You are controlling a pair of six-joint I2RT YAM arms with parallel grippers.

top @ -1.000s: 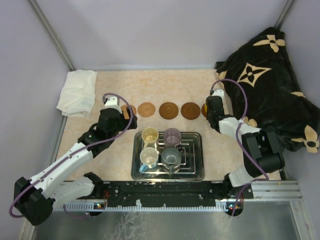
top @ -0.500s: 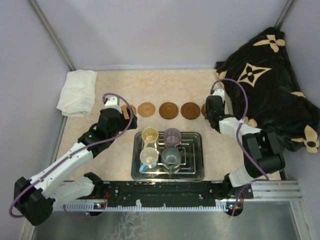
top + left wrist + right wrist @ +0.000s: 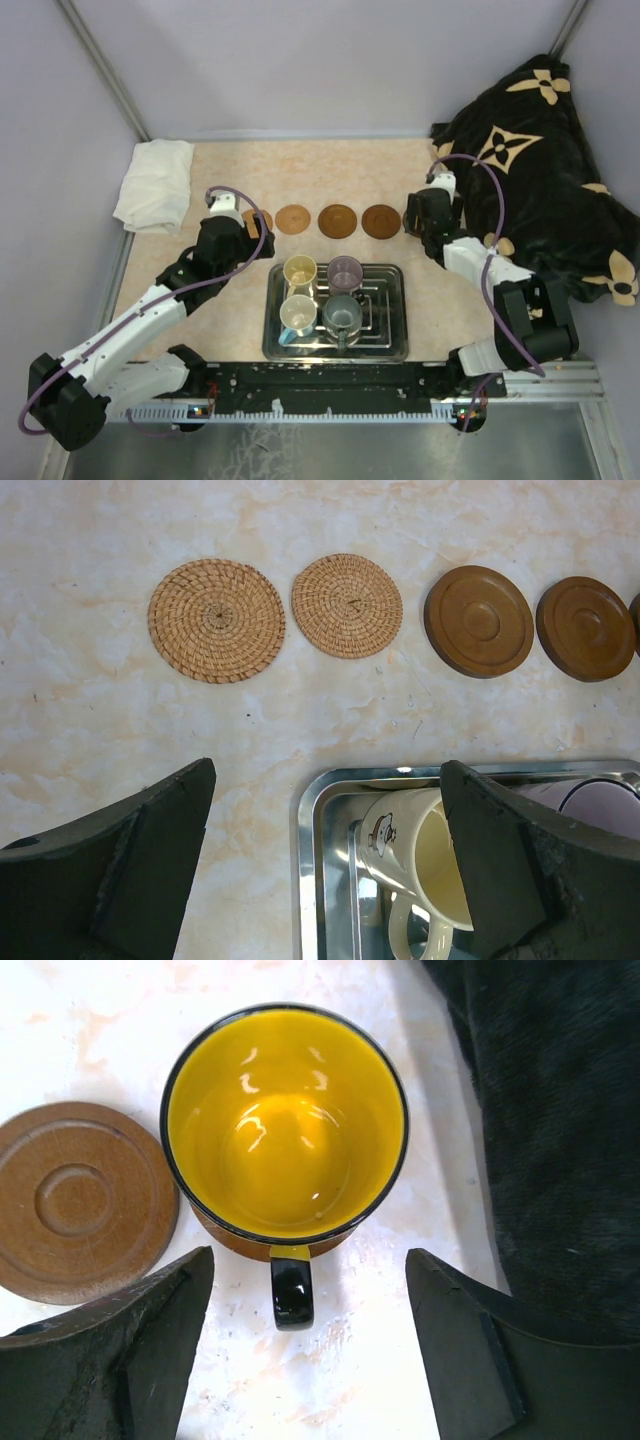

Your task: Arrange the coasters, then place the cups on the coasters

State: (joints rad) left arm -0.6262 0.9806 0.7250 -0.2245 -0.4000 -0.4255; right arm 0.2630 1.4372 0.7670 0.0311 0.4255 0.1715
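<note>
**Top view:** the coasters [image 3: 337,221] form one row. Four cups [image 3: 342,314] stand in the tray [image 3: 392,345], behind both end effectors.

**Left wrist view:** the left end effector [image 3: 327,772] is wide apart and empty. Four bare coasters lie ahead of it, and the cream cup [image 3: 425,865] sits in the tray between its fingers.

**Right wrist view:** the right end effector [image 3: 310,1258] is apart and grips nothing. The orange-yellow cup [image 3: 285,1135] sits on its coaster just ahead, its handle between the fingers, untouched.

**Progress, as judged:** arranging is done, and one cup of five is placed.
</note>
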